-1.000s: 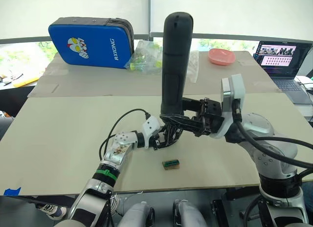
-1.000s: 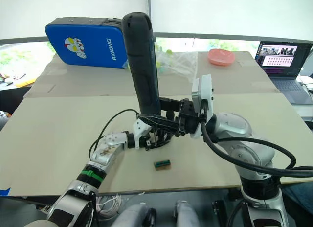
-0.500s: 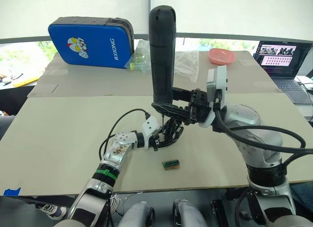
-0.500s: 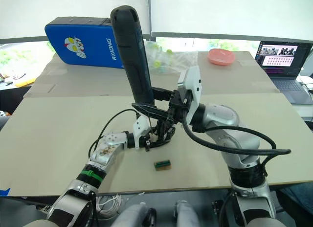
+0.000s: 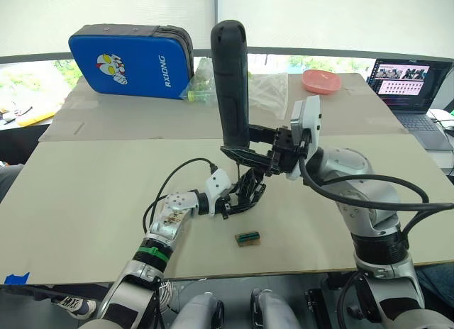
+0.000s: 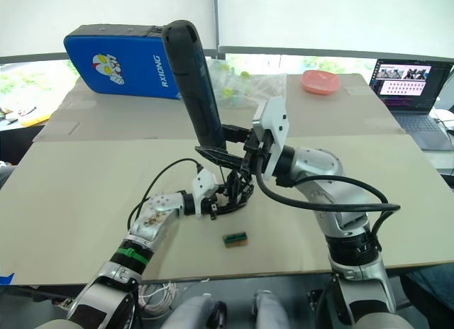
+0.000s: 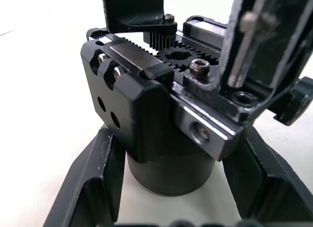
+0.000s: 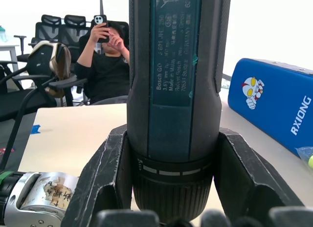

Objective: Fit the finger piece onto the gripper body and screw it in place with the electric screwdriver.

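Note:
The black gripper body (image 5: 246,193) rests on the table, and my left gripper (image 5: 237,201) is shut on its round base. In the left wrist view, my fingers (image 7: 93,188) clamp the gripper body (image 7: 146,109) from both sides. A black finger piece (image 7: 132,11) with a screw in it sits on top of the body's toothed rack. My right gripper (image 5: 247,154) is shut on the electric screwdriver (image 5: 233,81), which stands nearly upright over the body. Its thin metal bit (image 7: 247,41) points down at the body's top. The right wrist view has the electric screwdriver (image 8: 173,90) between both fingers (image 8: 105,178).
A small green-and-black block (image 5: 248,237) lies just in front of the gripper body. At the back of the table are a blue case (image 5: 131,59), a clear plastic bag (image 5: 268,88), a pink dish (image 5: 320,81) and a laptop (image 5: 408,84). A seated person (image 8: 105,65) holds up a phone.
My right arm has swung the screwdriver to the left and brought it over the gripper body. The left gripper has stayed put, holding the body.

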Robot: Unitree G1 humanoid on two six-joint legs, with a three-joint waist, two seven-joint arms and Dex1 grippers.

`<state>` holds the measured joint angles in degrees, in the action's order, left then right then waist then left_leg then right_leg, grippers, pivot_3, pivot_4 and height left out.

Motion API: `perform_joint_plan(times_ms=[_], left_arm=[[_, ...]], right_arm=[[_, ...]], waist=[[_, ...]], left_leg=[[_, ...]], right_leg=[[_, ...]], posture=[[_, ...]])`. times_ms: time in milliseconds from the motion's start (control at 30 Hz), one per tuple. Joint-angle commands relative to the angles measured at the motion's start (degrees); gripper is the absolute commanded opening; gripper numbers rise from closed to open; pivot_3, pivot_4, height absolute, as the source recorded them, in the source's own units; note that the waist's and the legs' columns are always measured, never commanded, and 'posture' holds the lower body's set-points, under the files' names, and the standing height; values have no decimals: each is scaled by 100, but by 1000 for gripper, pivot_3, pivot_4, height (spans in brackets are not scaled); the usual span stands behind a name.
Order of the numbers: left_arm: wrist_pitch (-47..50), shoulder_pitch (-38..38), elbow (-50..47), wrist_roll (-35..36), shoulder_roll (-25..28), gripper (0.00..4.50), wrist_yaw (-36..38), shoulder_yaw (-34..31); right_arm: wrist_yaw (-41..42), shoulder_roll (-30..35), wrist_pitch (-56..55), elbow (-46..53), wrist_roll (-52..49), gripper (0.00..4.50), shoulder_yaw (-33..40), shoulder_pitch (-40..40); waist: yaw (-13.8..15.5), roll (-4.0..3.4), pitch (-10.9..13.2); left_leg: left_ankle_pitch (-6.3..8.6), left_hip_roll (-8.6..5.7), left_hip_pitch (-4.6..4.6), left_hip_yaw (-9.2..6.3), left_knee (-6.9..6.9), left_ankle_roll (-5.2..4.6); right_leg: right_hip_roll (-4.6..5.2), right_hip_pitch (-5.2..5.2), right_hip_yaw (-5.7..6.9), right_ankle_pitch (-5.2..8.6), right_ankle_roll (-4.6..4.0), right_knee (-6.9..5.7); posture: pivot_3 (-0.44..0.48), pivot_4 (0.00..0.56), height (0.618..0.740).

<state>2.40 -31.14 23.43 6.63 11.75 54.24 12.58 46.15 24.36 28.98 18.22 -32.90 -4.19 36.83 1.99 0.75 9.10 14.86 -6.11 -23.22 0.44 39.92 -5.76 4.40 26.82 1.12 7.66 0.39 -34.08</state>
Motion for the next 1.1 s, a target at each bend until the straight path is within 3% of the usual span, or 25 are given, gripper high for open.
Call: perform_joint_plan(times_ms=[33, 1100], left_arm=[[-54, 10, -185, 1, 8, 2289, 6, 37], [17, 2, -308, 53, 26, 2289, -5, 17]], right_arm=[[75, -18, -198, 178, -63, 1897, 113, 145], [231, -21, -183, 82, 61, 1897, 90, 125]], waist=[[-4, 0, 0], [-45, 0, 0]], left_leg=[[0, 0, 0, 1, 0, 0], [-1, -1, 0, 0, 1, 2]], right_leg=[[0, 0, 0, 0, 0, 0], [0, -1, -1, 0, 0, -1]], posture=[[0, 150, 740], [0, 150, 740]])
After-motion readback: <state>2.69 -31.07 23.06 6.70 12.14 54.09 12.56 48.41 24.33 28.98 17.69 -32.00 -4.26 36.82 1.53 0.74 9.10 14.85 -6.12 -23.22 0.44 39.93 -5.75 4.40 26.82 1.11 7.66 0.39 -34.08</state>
